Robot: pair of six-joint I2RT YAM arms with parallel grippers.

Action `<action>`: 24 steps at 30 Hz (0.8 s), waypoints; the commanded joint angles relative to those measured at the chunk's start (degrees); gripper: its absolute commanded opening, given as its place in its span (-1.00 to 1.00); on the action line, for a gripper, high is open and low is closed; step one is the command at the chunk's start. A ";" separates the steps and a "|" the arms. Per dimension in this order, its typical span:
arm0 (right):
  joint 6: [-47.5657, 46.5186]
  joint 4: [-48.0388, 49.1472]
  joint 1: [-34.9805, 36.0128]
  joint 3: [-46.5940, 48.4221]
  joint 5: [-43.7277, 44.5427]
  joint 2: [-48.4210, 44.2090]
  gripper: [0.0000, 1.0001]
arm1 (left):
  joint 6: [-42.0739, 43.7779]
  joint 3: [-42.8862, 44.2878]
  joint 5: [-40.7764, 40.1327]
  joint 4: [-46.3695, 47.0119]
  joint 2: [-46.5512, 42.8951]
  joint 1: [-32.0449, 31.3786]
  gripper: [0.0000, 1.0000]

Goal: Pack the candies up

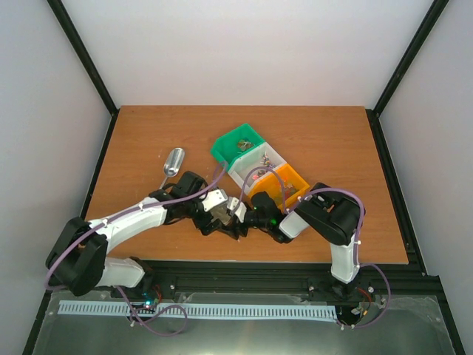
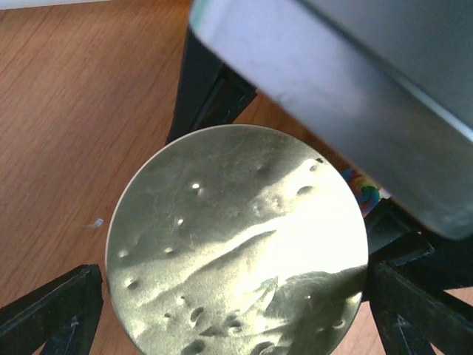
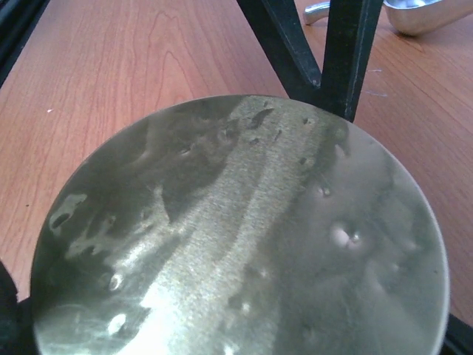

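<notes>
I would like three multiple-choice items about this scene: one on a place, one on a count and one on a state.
1. Where does the metal scoop lie?
A. on the table, left of the green bin
B. on the floor
C. on a shelf

2. How many plastic bins stand in the row?
A. one
B. five
C. three

3. How is the surface of the gold lid?
A. perfectly smooth
B. dented
C. broken in halves

Answers:
1 A: the top view shows it on bare wood.
2 C: green bin, white bin, orange bin.
3 B: both wrist views show small dents.
</notes>
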 commanded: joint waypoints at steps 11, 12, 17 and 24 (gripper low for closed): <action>0.80 -4.20 0.82 -1.61 -1.29 1.89 -0.12 | 3.15 1.57 0.99 1.57 2.42 -1.30 0.80; 0.40 -4.10 0.82 -1.87 -2.48 1.81 -0.12 | 4.85 1.68 2.12 1.27 2.36 -1.22 0.77; -2.47 -5.22 0.82 -2.91 -7.11 1.07 -0.13 | 12.87 1.76 5.54 -1.72 3.23 -0.88 0.66; -6.40 -7.71 0.82 -3.54 -11.69 -0.24 -0.14 | 25.41 2.38 8.94 -7.68 3.30 -0.42 0.57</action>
